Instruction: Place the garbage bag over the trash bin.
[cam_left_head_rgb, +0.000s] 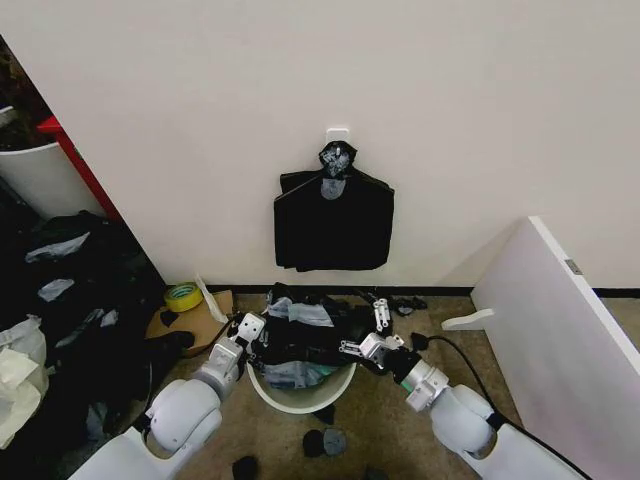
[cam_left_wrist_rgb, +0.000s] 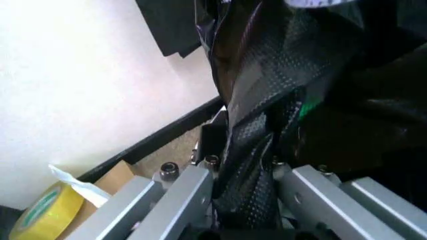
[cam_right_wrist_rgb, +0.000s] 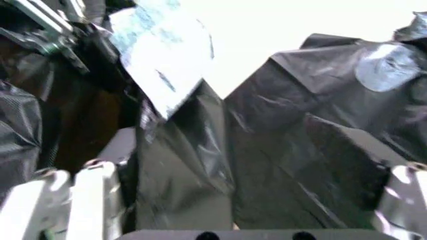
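Up against the plain white wall, you've got the trash bin (cam_left_head_rgb: 300, 392) on the floor right in front of the robot, and everything here hangs off that bin. Your garbage bag (cam_left_head_rgb: 305, 335) is bunched over the bin's mouth, most of it heaped on top and toward the wall side, while the near rim of the bin is bare white, so I'd call this roughly halfway: bag is at the bin, not yet pulled down around it. Your left gripper (cam_left_head_rgb: 250, 333) sits at the bin's left edge, and the left wrist view shows its fingers (cam_left_wrist_rgb: 175, 197) clamped on a twisted fold of bag. Your right gripper (cam_left_head_rgb: 362, 347) is at the bin's right edge with plastic running between its fingers (cam_right_wrist_rgb: 93, 200); not pinched yet, though, the fingers are still wide open and closing. What's left is spreading the opening and getting it over the rim all the way round. Yellow tape roll (cam_left_head_rgb: 182, 296) sits off to the bin's left, not involved.
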